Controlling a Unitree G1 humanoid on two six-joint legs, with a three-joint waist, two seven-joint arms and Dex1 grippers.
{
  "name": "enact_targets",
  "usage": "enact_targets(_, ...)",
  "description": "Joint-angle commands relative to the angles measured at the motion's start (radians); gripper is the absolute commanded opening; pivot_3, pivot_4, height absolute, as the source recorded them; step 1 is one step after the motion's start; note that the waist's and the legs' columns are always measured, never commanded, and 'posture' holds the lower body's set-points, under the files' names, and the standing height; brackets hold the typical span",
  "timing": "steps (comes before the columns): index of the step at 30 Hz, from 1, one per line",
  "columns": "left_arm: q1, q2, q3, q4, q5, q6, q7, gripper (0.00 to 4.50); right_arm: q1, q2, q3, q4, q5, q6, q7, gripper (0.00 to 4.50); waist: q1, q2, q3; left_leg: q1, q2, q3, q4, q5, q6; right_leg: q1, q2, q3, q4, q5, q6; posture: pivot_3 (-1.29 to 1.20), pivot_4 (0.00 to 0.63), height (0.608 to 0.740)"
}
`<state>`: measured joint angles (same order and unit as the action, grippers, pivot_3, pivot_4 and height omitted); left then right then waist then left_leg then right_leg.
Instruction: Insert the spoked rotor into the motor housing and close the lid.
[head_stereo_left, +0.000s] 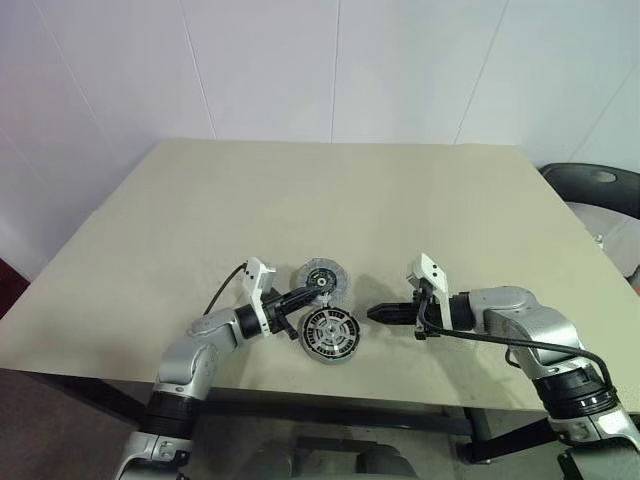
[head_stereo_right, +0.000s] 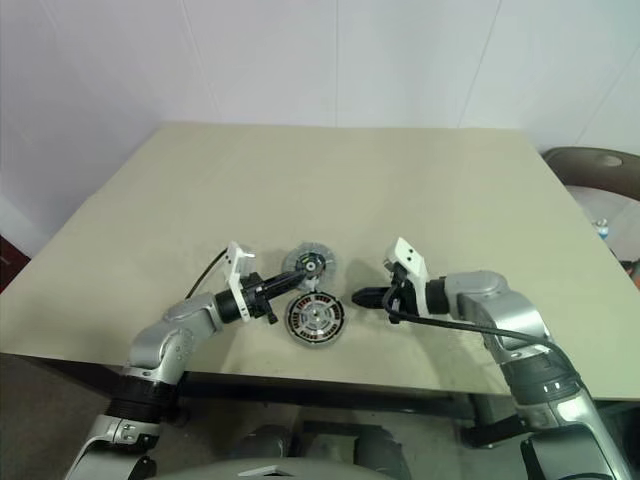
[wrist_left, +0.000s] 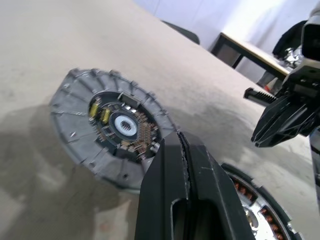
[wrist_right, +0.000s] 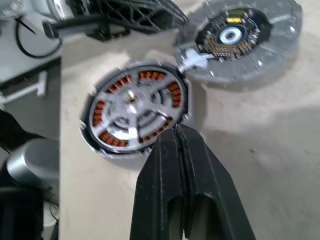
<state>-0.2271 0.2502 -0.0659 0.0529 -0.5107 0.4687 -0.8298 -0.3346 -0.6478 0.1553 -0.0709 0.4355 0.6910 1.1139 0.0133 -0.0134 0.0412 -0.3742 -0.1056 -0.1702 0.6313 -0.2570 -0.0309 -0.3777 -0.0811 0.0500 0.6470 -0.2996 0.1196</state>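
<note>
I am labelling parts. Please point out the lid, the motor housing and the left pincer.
lid (head_stereo_left: 320, 276), left eye view, its grey rim.
motor housing (wrist_right: 134, 111), right wrist view, its spoked centre.
left pincer (wrist_left: 186, 165), left wrist view, shut fingertips.

Flat round grey metal lid (wrist_left: 111, 131): tilted, one edge raised off the beige table (wrist_left: 60, 35); ribbed rim, dark centre with yellow parts, copper-coloured contacts and a pale hub.

Left gripper (wrist_left: 181, 142): two black fingers pressed together, tips against the lid's rim.

Round silver-grey motor housing (wrist_left: 260, 207): partly seen just beyond the fingers, orange-copper windings visible inside its ring.

Right gripper (wrist_left: 287, 115): black, above the table, apart from the lid.

Background: dark chair, second table.
</note>
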Motion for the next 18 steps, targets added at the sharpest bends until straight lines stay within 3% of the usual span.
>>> enact_targets(1,0.008,0.010,0.027,-0.078,-0.032,-0.037,-0.038,0.02,-0.036,0.029,0.019,-0.058,0.007,-0.002,-0.018,0.00,-0.001,0.000,0.000,0.000,0.000,0.000,0.000,0.000,0.000,0.000,0.000,0.000,0.000,0.000,0.000,0.00,0.000,0.740)
enact_targets(3,0.011,0.020,0.049,-0.100,-0.047,-0.039,-0.046,0.02,-0.051,0.055,0.035,-0.064,0.004,0.003,-0.035,0.00,-0.002,0.000,0.000,0.000,0.000,0.000,0.000,0.000,0.000,0.000,0.000,0.000,0.000,0.000,0.000,0.00,0.000,0.740)
enact_targets(6,0.021,0.047,0.077,-0.125,-0.048,-0.055,-0.049,0.00,-0.074,0.093,0.107,-0.045,-0.065,-0.026,-0.078,0.64,0.000,0.000,0.000,0.000,0.001,0.000,0.000,0.000,0.000,0.000,0.000,0.000,0.001,0.000,0.000,0.00,0.000,0.740)
enact_targets(16,0.046,0.104,0.095,-0.146,-0.012,-0.092,-0.033,0.00,-0.113,0.164,0.301,0.072,-0.288,-0.160,-0.156,4.07,0.000,0.000,0.000,0.001,0.000,0.000,0.000,0.000,0.000,-0.004,0.001,0.000,0.001,0.000,0.000,0.00,0.000,0.740)
enact_targets(18,0.048,0.106,0.100,-0.150,-0.009,-0.094,-0.026,0.00,-0.112,0.168,0.313,0.091,-0.305,-0.178,-0.157,4.07,0.000,0.000,-0.001,0.003,0.000,0.000,0.000,0.000,0.000,-0.002,0.001,0.000,0.001,0.000,0.000,0.00,0.000,0.740)
